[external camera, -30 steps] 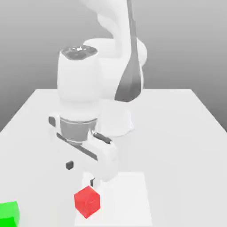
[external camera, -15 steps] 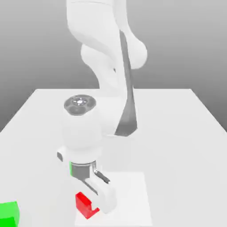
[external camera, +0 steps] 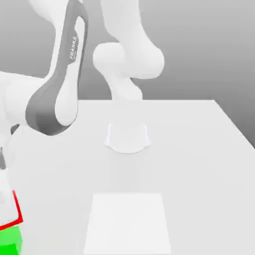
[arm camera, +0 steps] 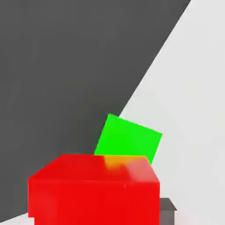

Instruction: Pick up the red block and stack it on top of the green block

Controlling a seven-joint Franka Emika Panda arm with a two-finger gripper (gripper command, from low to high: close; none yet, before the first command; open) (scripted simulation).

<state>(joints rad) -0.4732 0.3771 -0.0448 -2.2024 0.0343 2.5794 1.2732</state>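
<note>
Since the hand view sits right behind the end effector [arm camera: 94, 210], start there: it's closed narrow on the red block [arm camera: 94, 186]. The block takes up the near part of that picture, with one dark grey finger pad [arm camera: 167, 210] right against its side. I can't make out the other finger behind the block.

Past the red block, the same view shows the green block [arm camera: 127, 138]. It's turned a bit relative to the red one, and part of it is tucked under the red block's far edge. The green block sits on the white tabletop [arm camera: 193, 88] close to its edge, with dark floor [arm camera: 57, 66] beyond.

The exterior view gives the height relation the hand view doesn't. At the exterior view's left edge, near the bottom, the red block [external camera: 19, 211] shows as a thin red outline around a white part of the hand. The green block [external camera: 10, 241] is directly below it. The red bottom edge meets the green top in that picture, but I can't tell whether they're really touching or the red one is just above.

That view also shows the arm [external camera: 57, 94], white with a grey band, leaning way over to the exterior view's left. Its round base [external camera: 127, 137] stands mid-tabletop, well apart from both blocks. A slightly brighter white square patch [external camera: 127, 221] lies on the tabletop in front of the base, toward the exterior view's right of the blocks, with nothing on it.
</note>
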